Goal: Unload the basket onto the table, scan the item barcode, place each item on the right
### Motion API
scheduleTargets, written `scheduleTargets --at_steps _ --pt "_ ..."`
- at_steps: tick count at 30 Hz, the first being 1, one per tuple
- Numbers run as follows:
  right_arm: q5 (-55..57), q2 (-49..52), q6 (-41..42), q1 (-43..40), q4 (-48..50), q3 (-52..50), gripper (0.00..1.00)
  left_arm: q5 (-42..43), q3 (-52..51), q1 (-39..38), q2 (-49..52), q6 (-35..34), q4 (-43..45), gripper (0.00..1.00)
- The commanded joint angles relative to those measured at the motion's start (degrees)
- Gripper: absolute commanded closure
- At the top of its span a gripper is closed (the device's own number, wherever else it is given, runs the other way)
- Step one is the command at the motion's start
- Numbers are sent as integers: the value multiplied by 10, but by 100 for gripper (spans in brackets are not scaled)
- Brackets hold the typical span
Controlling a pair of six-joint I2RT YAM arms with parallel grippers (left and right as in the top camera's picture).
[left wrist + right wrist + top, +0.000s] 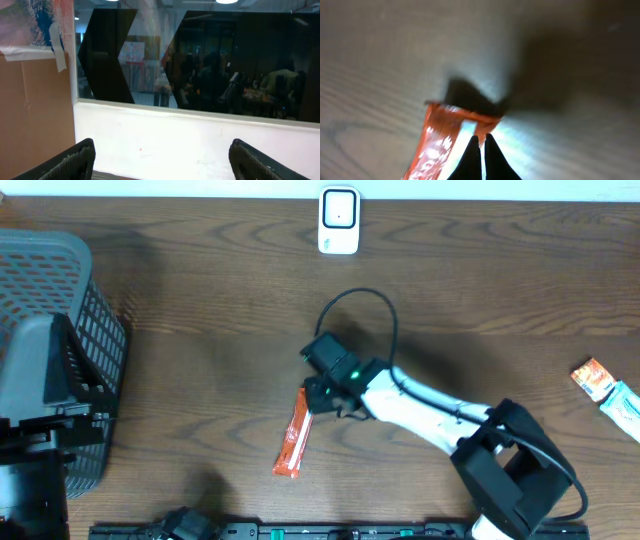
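Overhead: straight down, wide, over whole table (180, 380). Right wrist: very close, aimed down at wood, sharing only orange packet (437, 145) patch with overhead. Left wrist: level, facing far wall (175, 140) and window (225, 65), away from table.

This looks like a robotics lab inside an office building, with a corner set up like a shop checkout. The wood-grain table (200, 380) carries a white-shelled robot arm (430, 408) trailing a loose black cable. Also on it are a grey mesh basket (100, 340), a small white device (339, 221) standing at the far edge, and an orange packet (293, 442) — retail goods among lab hardware. The left wrist view looks over a plain white wall (165, 140) to an interior window (225, 60) with dark chevron film. Behind the glass, people (280, 85) sit at crowded desks under ceiling lights (226, 1). A cardboard sheet (30, 115) is fixed up with tape (59, 47) — a makeshift, test-room touch.
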Motion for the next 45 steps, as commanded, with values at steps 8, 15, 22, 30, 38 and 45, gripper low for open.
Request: scheduleTargets --at_steps 8,15,22,30,38,45 --pt "-93 -12 -44 52 -29 10 99 3 -2 2 -3 -5 -1 14" --pt "-82 30 -24 83 -27 9 95 3 -2 2 -3 -6 -1 14" --pt "-102 111 -1 57 -24 12 99 3 -2 2 -3 -5 -1 14" --pt "-16 83 -76 -58 -48 50 99 3 -2 2 -3 -5 -1 14" --pt "-58 61 -191 -135 -166 169 99 3 -2 2 -3 -5 -1 14" --pt "-41 71 -154 -79 -137 184 70 3 -2 2 -3 -6 -1 14"
